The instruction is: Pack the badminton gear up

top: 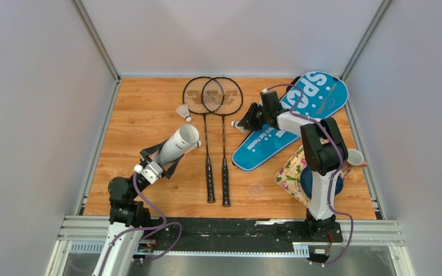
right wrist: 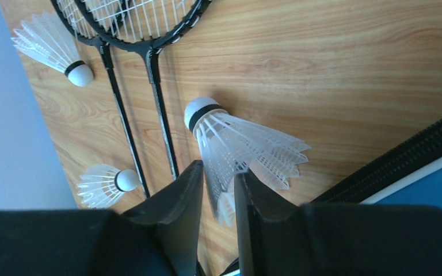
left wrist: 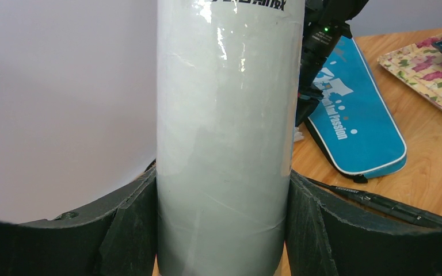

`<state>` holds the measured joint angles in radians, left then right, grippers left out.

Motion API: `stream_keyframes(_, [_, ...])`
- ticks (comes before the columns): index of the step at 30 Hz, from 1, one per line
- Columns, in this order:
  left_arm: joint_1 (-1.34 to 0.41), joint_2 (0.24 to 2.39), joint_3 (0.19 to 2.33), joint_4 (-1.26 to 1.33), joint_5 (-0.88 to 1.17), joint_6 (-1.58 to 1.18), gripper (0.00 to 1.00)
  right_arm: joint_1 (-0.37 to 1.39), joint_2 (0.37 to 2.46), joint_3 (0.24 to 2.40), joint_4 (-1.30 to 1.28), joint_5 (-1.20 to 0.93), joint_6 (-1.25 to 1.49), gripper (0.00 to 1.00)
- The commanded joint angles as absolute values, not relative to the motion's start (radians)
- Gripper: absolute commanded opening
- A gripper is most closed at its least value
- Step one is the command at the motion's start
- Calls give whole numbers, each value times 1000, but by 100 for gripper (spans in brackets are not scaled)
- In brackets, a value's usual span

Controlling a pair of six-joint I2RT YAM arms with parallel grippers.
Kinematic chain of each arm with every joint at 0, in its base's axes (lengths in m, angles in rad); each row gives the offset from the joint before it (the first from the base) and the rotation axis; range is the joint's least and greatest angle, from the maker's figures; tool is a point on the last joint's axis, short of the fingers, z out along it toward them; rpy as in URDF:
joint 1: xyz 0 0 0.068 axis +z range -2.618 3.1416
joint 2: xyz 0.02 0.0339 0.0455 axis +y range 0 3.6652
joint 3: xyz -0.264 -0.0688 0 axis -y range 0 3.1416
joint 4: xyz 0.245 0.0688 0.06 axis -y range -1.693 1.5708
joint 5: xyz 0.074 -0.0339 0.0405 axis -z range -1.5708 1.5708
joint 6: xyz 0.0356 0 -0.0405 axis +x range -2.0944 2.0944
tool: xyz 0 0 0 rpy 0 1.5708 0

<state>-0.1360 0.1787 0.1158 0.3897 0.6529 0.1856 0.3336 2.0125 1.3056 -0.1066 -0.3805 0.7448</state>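
Quick rundown of where your arms are at. Your left arm sits low and folded near its base, with the forearm angled out toward the middle of the worktop [top: 144, 115]. The left gripper [top: 170, 154] is wrapped around the long white tube [top: 178, 144], one finger on each side of it, jaws spread wide to fit. The tube slants away from the wrist, with its open mouth pointing at the racket shafts.

Your right arm goes up from its base to a high elbow, then the forearm swings left and away over the blue "SPORT" cover [top: 316, 98]. The wrist dips down to the wood just right of the rackets. The right gripper [right wrist: 218, 195] has its jaws pulled in close on the feather skirt of a shuttlecock [right wrist: 236, 144], which pokes out ahead of the fingers with its cork end leading. The feathers between the fingers look a bit blurred.

The two black rackets [top: 216, 149] lie side by side mid-worktop, heads overlapping at the far end and handles toward you. A second shuttlecock [top: 183, 111] lies just left of the racket heads, and a third shuttlecock [right wrist: 106, 184] lies by the shafts, near the tube's mouth. The cover lies diagonally at the far right, its near end beside a floral cloth [top: 290, 169].
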Motion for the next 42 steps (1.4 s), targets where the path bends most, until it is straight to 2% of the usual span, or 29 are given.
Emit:
stream_keyframes(1, [-138, 199, 97, 318, 644, 147, 13, 347, 2026, 1368, -75, -390, 727, 26])
stream_keyframes(2, [-138, 198, 97, 319, 647, 149, 13, 347, 2020, 1376, -90, -385, 720, 16])
stream_keyframes(5, [-141, 199, 95, 316, 646, 150, 13, 362, 1947, 1384, -165, -390, 663, 0])
stream_keyframes(11, [-141, 209, 97, 318, 658, 153, 13, 483, 1623, 1379, -397, -509, 447, 0])
stream_keyframes(13, [-143, 218, 100, 318, 669, 150, 13, 523, 1506, 1399, -497, -486, 405, 0])
stream_keyframes(20, [-143, 219, 100, 321, 690, 144, 13, 704, 1321, 1578, -758, -387, 227, 0])
stream_keyframes(23, [-144, 224, 100, 322, 706, 143, 13, 773, 1321, 1675, -845, -356, 169, 0])
stream_keyframes(30, [-144, 232, 101, 324, 726, 140, 13, 894, 1462, 1909, -989, -299, 140, 0])
stream_keyframes(42, [-150, 239, 103, 319, 741, 144, 13, 1002, 1624, 2057, -1037, -282, 165, 0])
